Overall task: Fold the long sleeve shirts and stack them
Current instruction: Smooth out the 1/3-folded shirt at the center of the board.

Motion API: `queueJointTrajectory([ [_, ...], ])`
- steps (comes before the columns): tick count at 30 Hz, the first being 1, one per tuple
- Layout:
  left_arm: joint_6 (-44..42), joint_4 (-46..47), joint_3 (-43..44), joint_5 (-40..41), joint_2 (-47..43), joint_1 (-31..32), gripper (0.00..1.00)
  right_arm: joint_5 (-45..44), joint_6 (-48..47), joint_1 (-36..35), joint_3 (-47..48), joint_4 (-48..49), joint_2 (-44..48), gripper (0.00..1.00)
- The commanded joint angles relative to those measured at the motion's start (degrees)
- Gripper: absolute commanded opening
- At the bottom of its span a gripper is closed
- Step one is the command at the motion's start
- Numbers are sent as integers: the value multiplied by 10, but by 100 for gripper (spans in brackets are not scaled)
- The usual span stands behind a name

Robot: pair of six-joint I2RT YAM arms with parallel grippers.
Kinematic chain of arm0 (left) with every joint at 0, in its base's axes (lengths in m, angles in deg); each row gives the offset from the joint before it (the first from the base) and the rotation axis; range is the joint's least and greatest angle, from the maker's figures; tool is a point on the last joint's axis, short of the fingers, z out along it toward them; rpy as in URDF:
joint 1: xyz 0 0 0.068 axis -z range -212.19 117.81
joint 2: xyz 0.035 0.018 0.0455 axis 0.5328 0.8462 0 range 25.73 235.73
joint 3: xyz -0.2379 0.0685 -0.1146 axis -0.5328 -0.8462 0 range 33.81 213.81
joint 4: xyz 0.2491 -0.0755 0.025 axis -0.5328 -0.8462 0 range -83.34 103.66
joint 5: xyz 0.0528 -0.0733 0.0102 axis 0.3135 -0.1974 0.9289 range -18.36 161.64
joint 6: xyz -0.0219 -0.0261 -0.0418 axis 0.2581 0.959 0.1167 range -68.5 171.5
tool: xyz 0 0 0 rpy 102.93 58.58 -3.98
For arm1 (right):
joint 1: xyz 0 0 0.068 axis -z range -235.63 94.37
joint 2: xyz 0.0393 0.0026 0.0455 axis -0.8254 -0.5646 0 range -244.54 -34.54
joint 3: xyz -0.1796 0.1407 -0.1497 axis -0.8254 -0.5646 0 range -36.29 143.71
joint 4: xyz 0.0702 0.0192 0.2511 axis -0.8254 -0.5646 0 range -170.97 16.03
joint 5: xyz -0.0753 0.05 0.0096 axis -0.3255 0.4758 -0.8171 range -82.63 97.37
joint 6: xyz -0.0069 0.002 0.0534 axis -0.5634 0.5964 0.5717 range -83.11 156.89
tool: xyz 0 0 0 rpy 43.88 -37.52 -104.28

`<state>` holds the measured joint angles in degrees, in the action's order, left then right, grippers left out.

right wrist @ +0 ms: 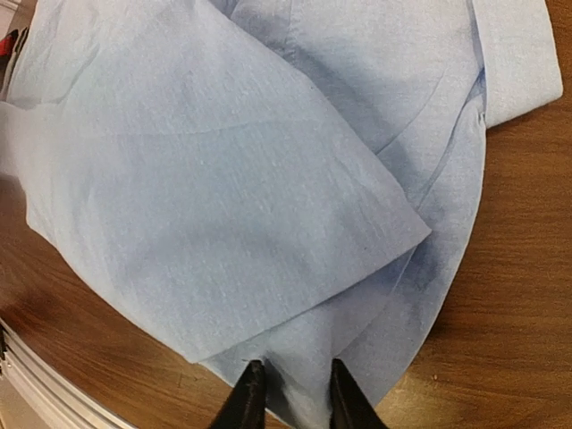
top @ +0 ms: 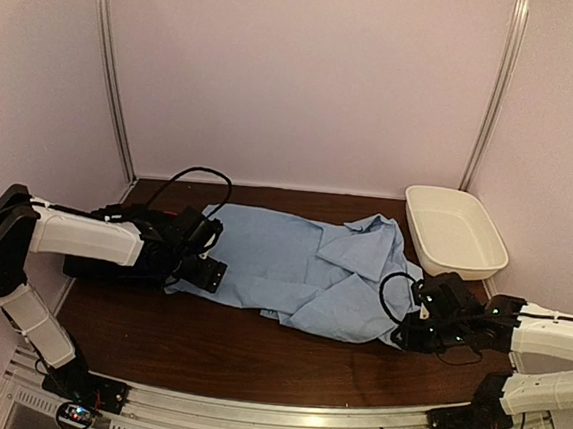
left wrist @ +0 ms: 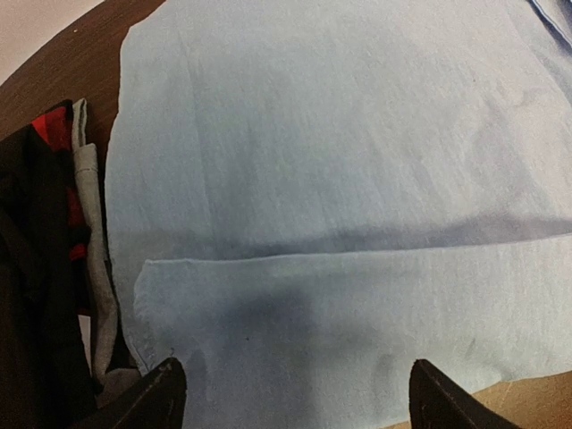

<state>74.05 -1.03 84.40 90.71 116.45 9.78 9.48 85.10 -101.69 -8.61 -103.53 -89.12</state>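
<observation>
Brown table carries the light blue shirt spread lengthwise across its middle, partly folded over itself. For a clean fold, I judge both near-edge ends should lift together: my left gripper hangs wide over the left end, my right gripper narrow astride the near edge, grip unconfirmed. Both arms reach low and inward from opposite ends
</observation>
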Motion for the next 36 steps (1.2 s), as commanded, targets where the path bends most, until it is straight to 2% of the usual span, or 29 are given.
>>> queueJointTrajectory([
  [1,16,32,-20,-13,11,-18,88,5,4,-4,-7,15,23,16],
  [4,16,28,-32,-11,9,-26,88,-9,5,-4,0,-9,29,1],
  [5,16,26,-37,-8,9,-27,88,-15,6,-4,3,-19,31,0],
  [15,38,26,-89,1,12,-29,88,-102,35,-4,43,-159,50,0],
  [22,54,23,-124,-20,1,-29,86,-115,41,0,53,-178,48,0],
  [28,70,24,-152,-33,-26,-29,86,-172,41,10,106,-248,27,0],
  [36,57,30,-134,-58,-6,-29,86,-155,8,32,95,-220,2,0],
])
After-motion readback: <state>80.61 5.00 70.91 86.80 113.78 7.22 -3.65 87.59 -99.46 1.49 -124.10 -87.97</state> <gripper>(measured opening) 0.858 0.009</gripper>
